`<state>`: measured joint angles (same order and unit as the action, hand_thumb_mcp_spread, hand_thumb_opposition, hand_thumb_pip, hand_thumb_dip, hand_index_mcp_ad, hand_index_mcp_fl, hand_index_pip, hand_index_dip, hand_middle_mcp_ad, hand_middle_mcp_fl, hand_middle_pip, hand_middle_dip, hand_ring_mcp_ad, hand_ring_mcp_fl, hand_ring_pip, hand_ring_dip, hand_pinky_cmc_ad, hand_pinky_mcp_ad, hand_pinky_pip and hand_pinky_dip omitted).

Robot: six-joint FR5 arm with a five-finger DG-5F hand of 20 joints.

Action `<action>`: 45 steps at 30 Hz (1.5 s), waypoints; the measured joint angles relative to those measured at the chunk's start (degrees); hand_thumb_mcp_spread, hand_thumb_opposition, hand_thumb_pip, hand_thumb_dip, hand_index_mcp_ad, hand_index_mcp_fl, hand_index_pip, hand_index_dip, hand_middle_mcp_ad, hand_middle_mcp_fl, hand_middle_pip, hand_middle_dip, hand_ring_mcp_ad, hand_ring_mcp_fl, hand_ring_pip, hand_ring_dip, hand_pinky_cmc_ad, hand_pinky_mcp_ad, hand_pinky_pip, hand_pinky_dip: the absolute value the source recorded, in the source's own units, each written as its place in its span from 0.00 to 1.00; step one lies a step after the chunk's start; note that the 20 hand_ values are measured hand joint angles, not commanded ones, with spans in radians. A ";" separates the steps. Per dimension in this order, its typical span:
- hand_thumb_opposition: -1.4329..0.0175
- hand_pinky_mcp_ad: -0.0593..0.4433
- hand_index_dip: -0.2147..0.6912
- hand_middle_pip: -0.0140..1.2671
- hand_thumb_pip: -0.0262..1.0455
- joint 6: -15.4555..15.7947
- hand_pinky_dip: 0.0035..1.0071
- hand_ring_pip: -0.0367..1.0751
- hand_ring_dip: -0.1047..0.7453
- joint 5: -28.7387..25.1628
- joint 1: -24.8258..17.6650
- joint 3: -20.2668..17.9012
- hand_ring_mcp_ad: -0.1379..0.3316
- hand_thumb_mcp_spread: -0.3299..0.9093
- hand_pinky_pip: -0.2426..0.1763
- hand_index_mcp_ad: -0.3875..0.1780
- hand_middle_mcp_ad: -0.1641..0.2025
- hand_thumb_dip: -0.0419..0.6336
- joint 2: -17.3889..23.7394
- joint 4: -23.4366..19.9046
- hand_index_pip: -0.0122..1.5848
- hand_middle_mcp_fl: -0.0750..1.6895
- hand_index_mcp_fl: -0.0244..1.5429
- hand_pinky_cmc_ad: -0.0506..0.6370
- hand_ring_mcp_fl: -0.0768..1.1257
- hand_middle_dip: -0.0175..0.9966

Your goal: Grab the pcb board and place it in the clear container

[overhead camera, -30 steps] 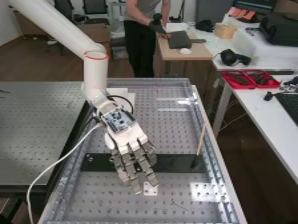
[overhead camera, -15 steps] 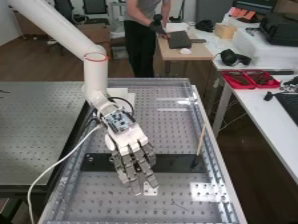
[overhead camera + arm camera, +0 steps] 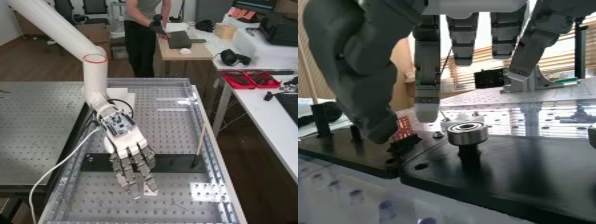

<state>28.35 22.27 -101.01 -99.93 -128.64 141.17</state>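
In the high view the hand (image 3: 135, 165) is over the black plate (image 3: 174, 163) on the perforated bench, its fingers straight and pointing toward the near end. The wrist view shows the hand (image 3: 361, 75) open, the thumb on one side and several straight fingers apart from it. A small red pcb board (image 3: 404, 129) stands tilted in a black holder (image 3: 404, 145), close by the thumb's tip, which partly covers it. Whether the thumb touches the board, I cannot tell. Nothing is gripped between thumb and fingers. I cannot make out a clear container.
A metal bearing (image 3: 467, 133) sits on a black post near the board. A thin wooden stick (image 3: 201, 140) rises from the plate's right end. A white perforated piece (image 3: 151, 190) lies by the fingertips. Red trays (image 3: 249, 79) are on the side table, and a white cable (image 3: 61, 161) hangs left.
The hand has turned and shifted slightly, its palm a little to the left and its fingertips a little nearer the bench's near end. The arm's upper part looks the same.
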 joint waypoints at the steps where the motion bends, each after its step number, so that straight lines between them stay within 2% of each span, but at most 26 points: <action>1: 0.42 0.51 0.38 0.12 0.67 0.05 0.72 0.09 0.09 0.03 0.04 -0.04 0.78 0.52 0.21 0.65 0.75 0.40 0.04 -0.06 0.98 0.05 0.09 0.53 0.07 0.13; 20: 0.42 0.51 0.38 0.12 0.68 0.98 0.72 0.09 0.09 1.28 0.23 -0.14 0.78 0.53 0.21 0.65 0.75 0.39 0.04 -1.27 0.98 0.04 0.09 0.53 0.07 0.13; 32: 0.41 0.50 0.38 0.12 0.68 1.74 0.71 0.10 0.09 1.53 0.17 -0.30 0.78 0.54 0.22 0.62 0.74 0.41 0.07 -1.31 0.98 0.05 0.15 0.53 0.06 0.13; 34: 0.41 0.50 0.38 0.12 0.68 1.96 0.70 0.10 0.09 1.63 0.18 -0.34 0.77 0.54 0.25 0.62 0.74 0.41 0.11 -1.31 0.98 0.05 0.15 0.53 0.06 0.13; 39: 0.41 0.49 0.36 0.12 0.68 2.94 0.68 0.09 0.09 1.92 0.27 -0.54 0.77 0.55 0.25 0.62 0.74 0.41 0.16 -2.07 0.98 0.05 0.16 0.53 0.07 0.13; 44: 0.40 0.48 0.36 0.12 0.67 3.49 0.62 0.09 0.10 2.05 0.34 -0.63 0.78 0.55 0.25 0.62 0.74 0.41 0.14 -2.70 0.98 0.06 0.17 0.53 0.07 0.13; 45: 0.40 0.48 0.36 0.12 0.66 3.53 0.60 0.09 0.10 2.07 0.36 -0.62 0.78 0.55 0.25 0.62 0.71 0.41 0.13 -2.76 0.98 0.05 0.18 0.53 0.06 0.12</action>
<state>31.88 24.34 -100.65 -100.55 -128.51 138.41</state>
